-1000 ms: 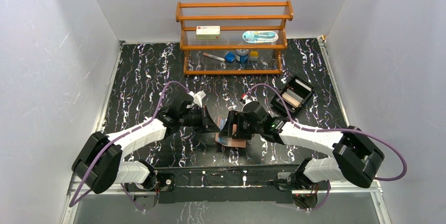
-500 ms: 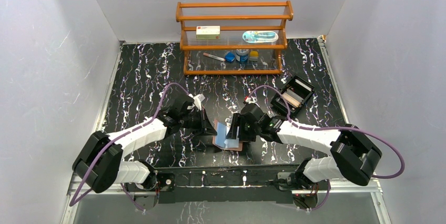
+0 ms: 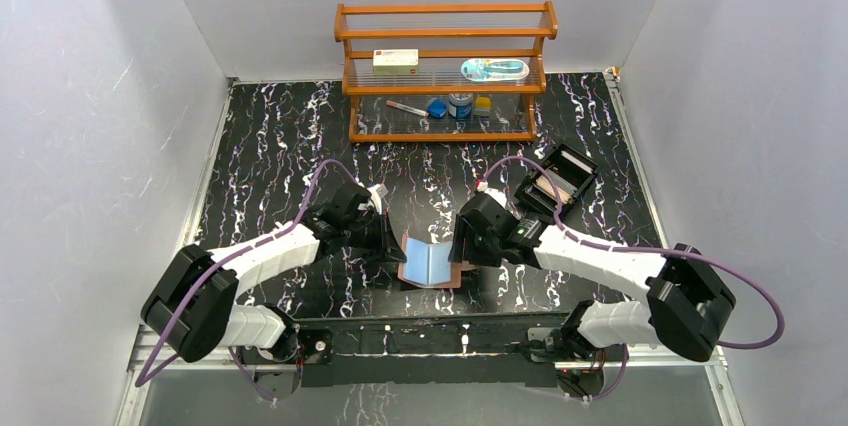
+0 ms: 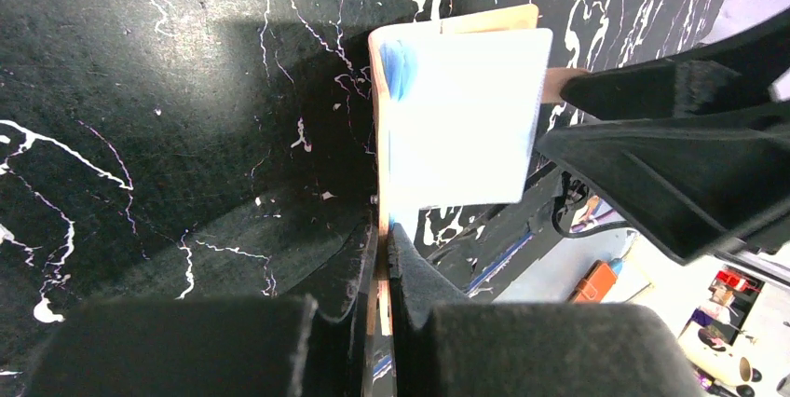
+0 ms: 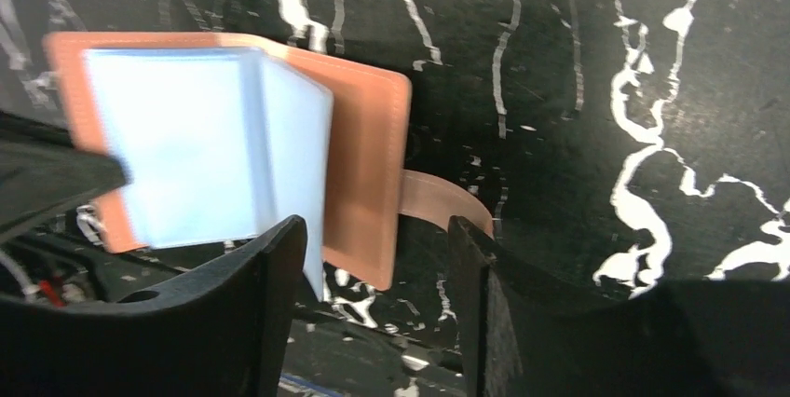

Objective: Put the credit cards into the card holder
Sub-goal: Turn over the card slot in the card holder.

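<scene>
While the left gripper is clamped on the left cover of the open card holder, propping that cover up off the black marbled table, the right gripper stands with jaws apart just right of the holder, gripping nothing, with the snap tab seen between its fingers. Pale credit cards lie in a black tray behind and to the right of the holder.

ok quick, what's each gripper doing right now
left gripper: closed, pinching the edge of the card holder
right gripper: open, jaws apart at the card holder's other flap, holding nothing
</scene>
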